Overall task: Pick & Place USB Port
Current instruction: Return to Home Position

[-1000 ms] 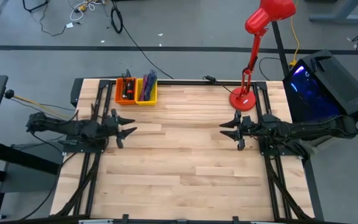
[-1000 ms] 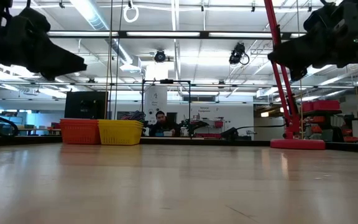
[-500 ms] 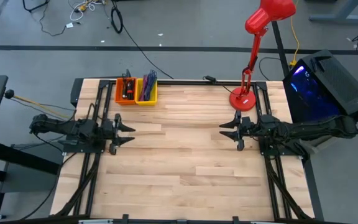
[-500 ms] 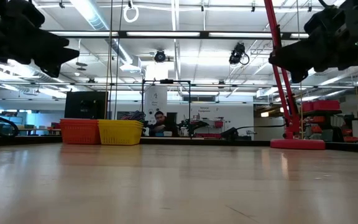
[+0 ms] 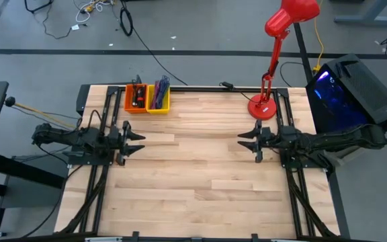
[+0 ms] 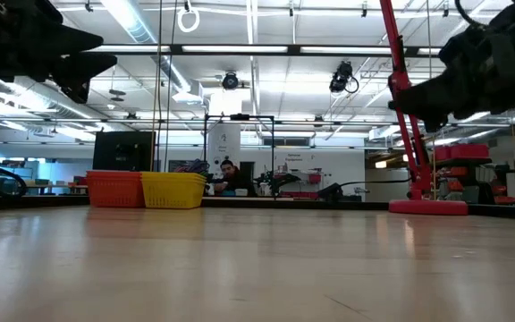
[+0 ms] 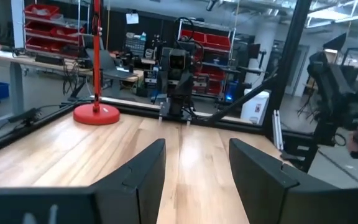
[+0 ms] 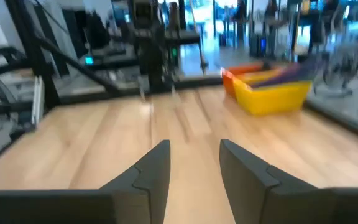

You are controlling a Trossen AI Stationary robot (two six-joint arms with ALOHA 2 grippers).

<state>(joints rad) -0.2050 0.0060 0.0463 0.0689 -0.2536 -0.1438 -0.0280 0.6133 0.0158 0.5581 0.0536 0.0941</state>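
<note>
An orange bin and a yellow bin stand side by side at the table's far edge, left of centre. The orange one holds dark small parts and the yellow one purple ones; no single USB part can be made out. My left gripper hovers open above the table's left side, nearer than the bins, pointing right. My right gripper hovers open above the right side, pointing left. In the wrist views both grippers have nothing between their fingers. The yellow bin shows far off in the right wrist view.
A red desk lamp stands with its base at the far right of the table, just beyond my right gripper. A dark box with blue light sits off the right edge. Bare wooden tabletop lies between the arms.
My left gripper has shifted slightly toward the table's near edge and risen a little, staying open. The bins and the lamp have kept their places.
</note>
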